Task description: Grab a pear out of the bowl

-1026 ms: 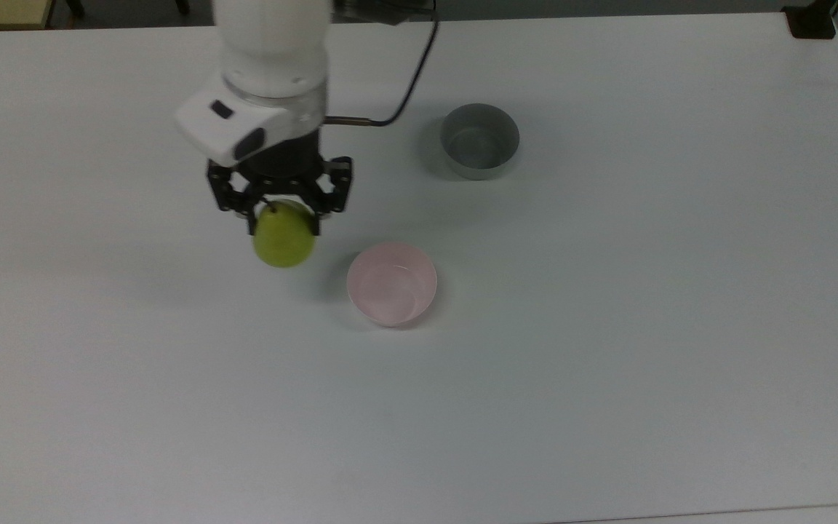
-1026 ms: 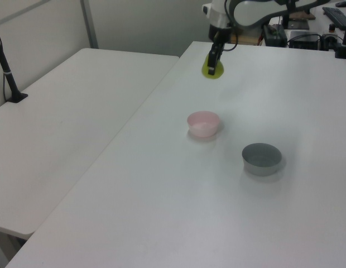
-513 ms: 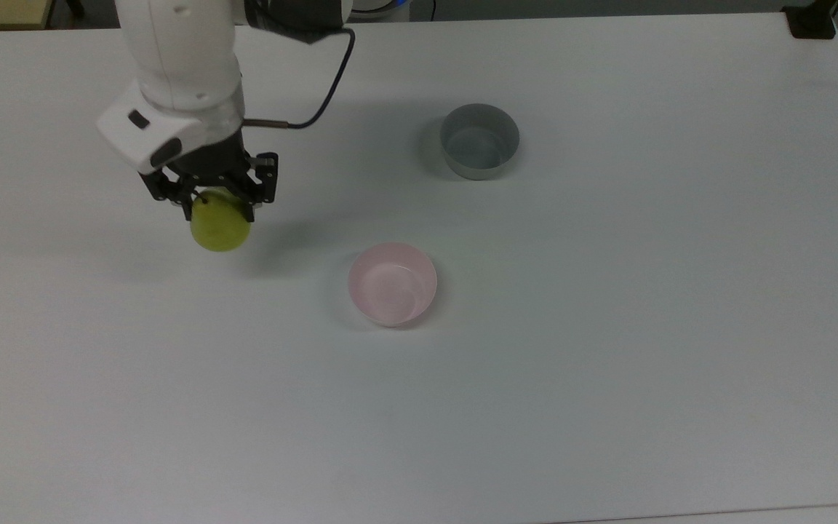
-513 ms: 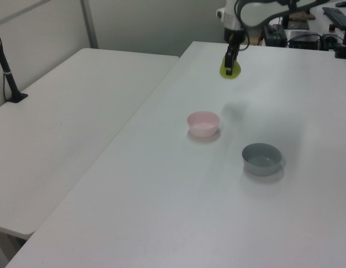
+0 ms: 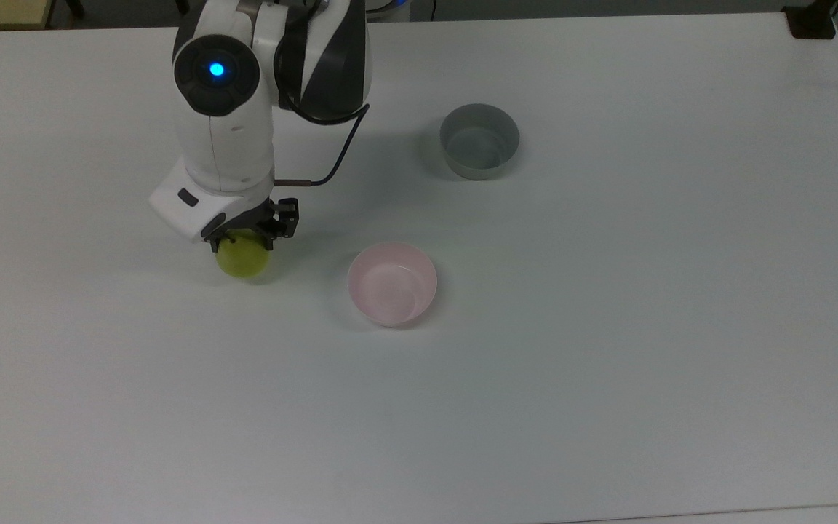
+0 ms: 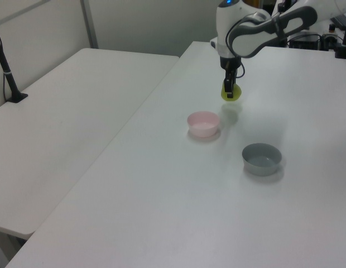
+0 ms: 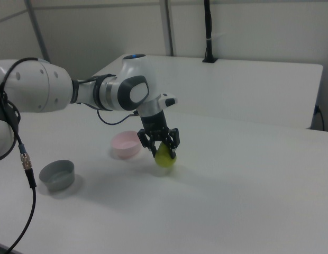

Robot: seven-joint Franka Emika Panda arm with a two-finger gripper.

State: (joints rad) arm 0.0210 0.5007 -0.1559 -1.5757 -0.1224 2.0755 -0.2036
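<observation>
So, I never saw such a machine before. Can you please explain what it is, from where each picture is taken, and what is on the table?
It is one white robot arm ending in a two-finger gripper. The top view looks down from above; the left view and the right view look across the table from two sides. On the white table stand an empty pink bowl and a grey bowl. The gripper is shut on a yellow-green pear, held low beside the pink bowl, on the top view's left.
</observation>
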